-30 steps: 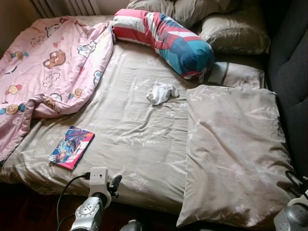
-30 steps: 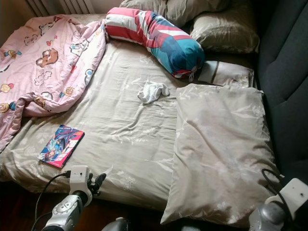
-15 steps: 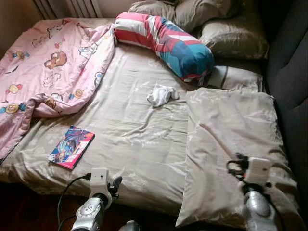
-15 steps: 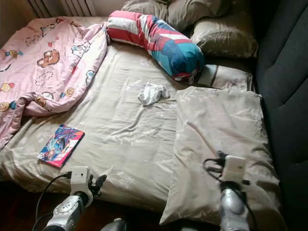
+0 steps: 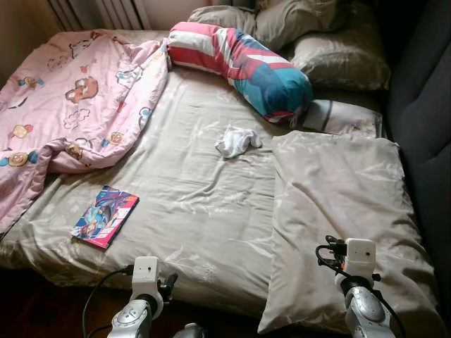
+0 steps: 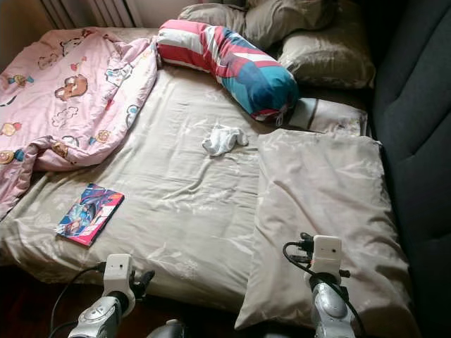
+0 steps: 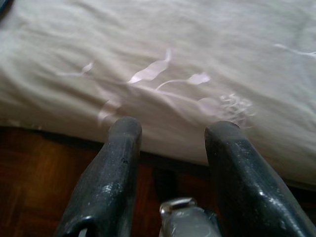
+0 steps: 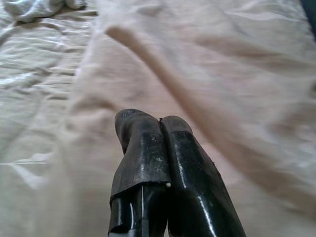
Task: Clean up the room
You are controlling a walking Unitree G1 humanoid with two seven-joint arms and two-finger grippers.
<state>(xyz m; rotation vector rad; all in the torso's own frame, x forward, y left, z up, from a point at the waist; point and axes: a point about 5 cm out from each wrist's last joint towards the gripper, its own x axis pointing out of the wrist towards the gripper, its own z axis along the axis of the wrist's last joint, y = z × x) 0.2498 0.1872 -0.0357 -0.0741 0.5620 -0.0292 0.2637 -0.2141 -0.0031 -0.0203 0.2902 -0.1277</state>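
Observation:
A white crumpled cloth [image 5: 237, 139] lies mid-bed on the beige sheet [image 5: 197, 204]. A colourful comic book [image 5: 105, 215] rests near the bed's front left edge. A pink cartoon blanket [image 5: 70, 105] is bunched over the left side. A large beige pillow [image 5: 338, 211] lies on the right. My right arm [image 5: 358, 289] hovers over that pillow's near end; the right gripper [image 8: 159, 120] is shut on nothing, pointing along the pillow. My left arm [image 5: 144, 282] sits low at the bed's front edge, with the left gripper [image 7: 173, 129] open and facing the mattress side.
A red, white and blue striped bolster [image 5: 243, 63] and several beige pillows [image 5: 338, 56] lie at the head of the bed. A dark upholstered surface [image 5: 426, 105] runs along the right. Dark wooden floor [image 7: 29, 168] shows below the mattress edge.
My right arm came up from the bottom right corner to over the big pillow's near end. The left arm sank slightly. Objects on the bed stayed put.

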